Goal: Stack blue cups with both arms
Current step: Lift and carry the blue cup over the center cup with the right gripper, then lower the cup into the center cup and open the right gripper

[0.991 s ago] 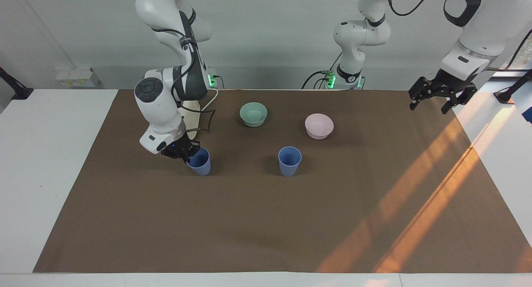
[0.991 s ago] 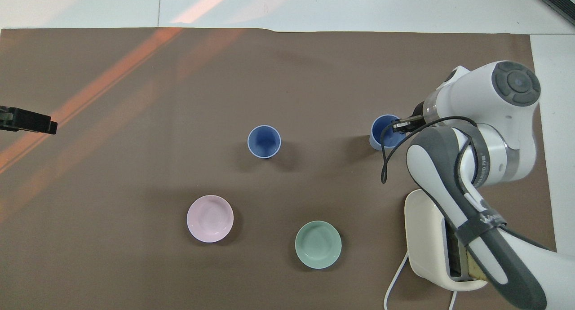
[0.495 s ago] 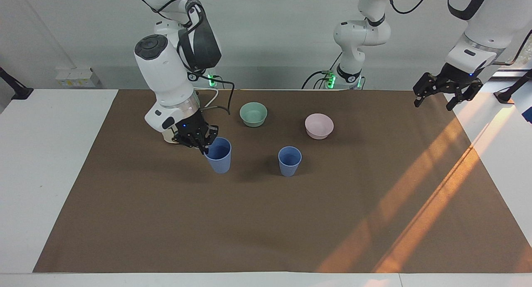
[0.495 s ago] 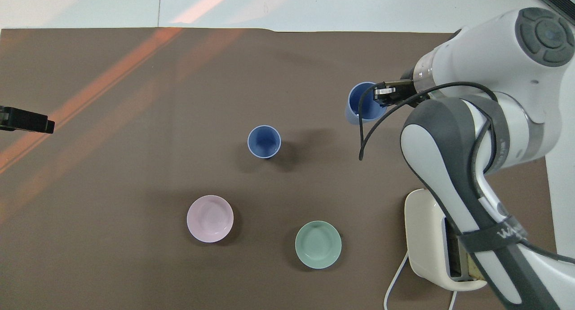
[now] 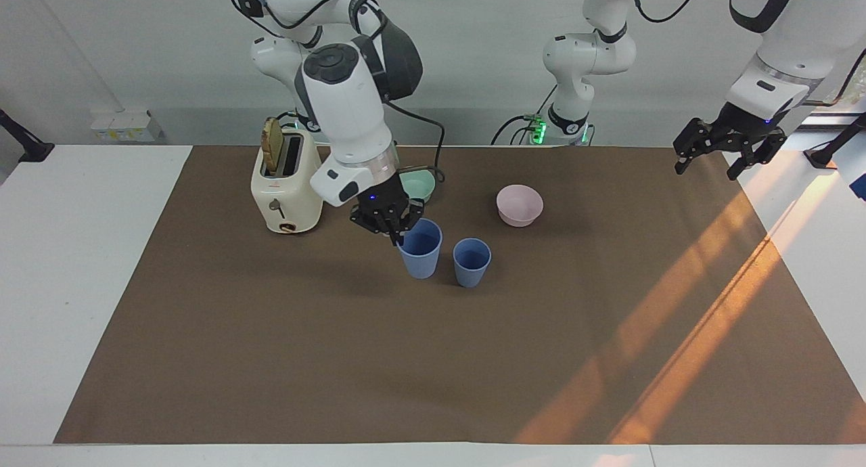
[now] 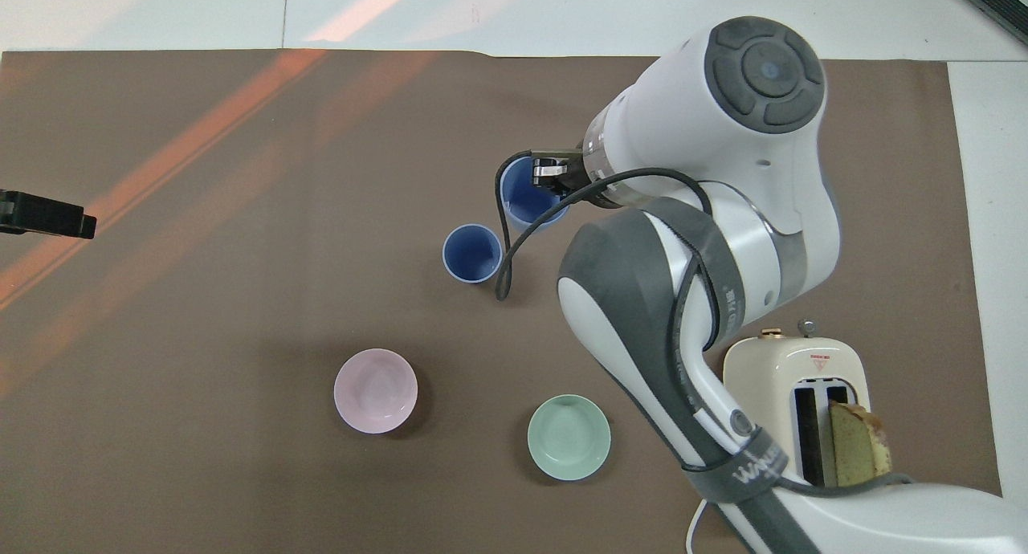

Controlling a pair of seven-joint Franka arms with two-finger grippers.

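Observation:
My right gripper [image 5: 398, 233] [image 6: 549, 177] is shut on the rim of one blue cup [image 5: 420, 250] [image 6: 524, 199] and holds it in the air above the brown mat, close beside the second blue cup [image 5: 471, 262] [image 6: 472, 253]. The second cup stands upright on the mat near the middle of the table. The held cup hangs upright with its mouth up. My left gripper [image 5: 729, 156] [image 6: 48, 217] waits in the air over the mat's edge at the left arm's end, holding nothing.
A pale pink bowl [image 5: 519, 205] [image 6: 376, 390] and a mint-green bowl [image 5: 418, 185] [image 6: 569, 437] sit on the mat [image 5: 433, 359] nearer to the robots than the cups. A cream toaster [image 5: 284, 183] [image 6: 795, 409] with a slice in it stands toward the right arm's end.
My right gripper has lifted its blue cup off the mat and carried it toward the middle, up beside the standing cup. The toaster is now uncovered. The left gripper has barely moved.

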